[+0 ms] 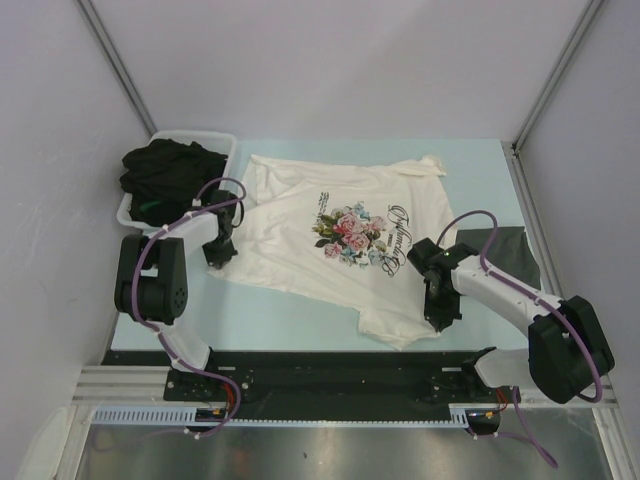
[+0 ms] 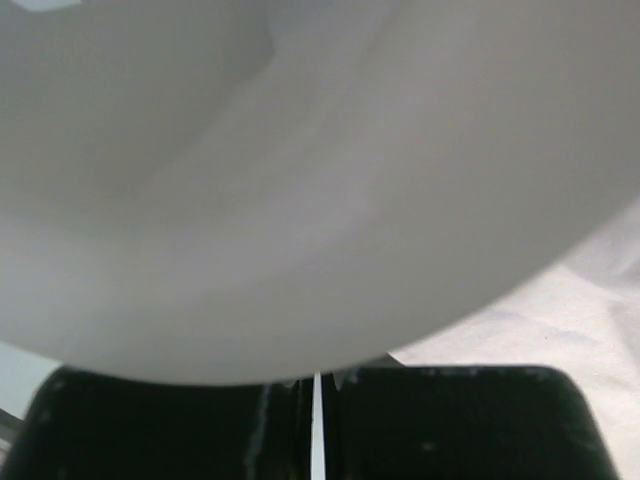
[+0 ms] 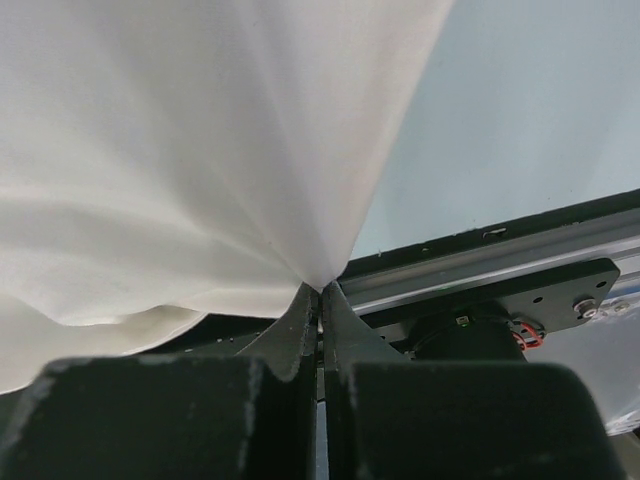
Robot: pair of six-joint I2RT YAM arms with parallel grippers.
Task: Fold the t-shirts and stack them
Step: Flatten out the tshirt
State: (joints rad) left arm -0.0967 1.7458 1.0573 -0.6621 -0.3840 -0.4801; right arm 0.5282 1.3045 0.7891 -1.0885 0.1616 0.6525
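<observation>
Far left: white tub (image 1: 228, 140) holds the black t-shirts (image 1: 165, 175), bunched and not yet folded.

Left gripper (image 1: 220, 258) sits at the left edge of the cream t-shirt (image 1: 300, 230), jaws pressed together. In the wrist view the white tub bulges right over them, but you appear to have that edge pinched.

The shirt lies print up across the middle of the table (image 1: 300, 325), mostly flat.

Right gripper (image 3: 320, 290) pinches the shirt's near right corner, cloth fanning out from the closed tips. A grip on both sides suggests you're set to carry a fold across.

Right: dark grey t-shirt (image 1: 512, 262) lies flat beyond the right arm, likely the start of the stack.
</observation>
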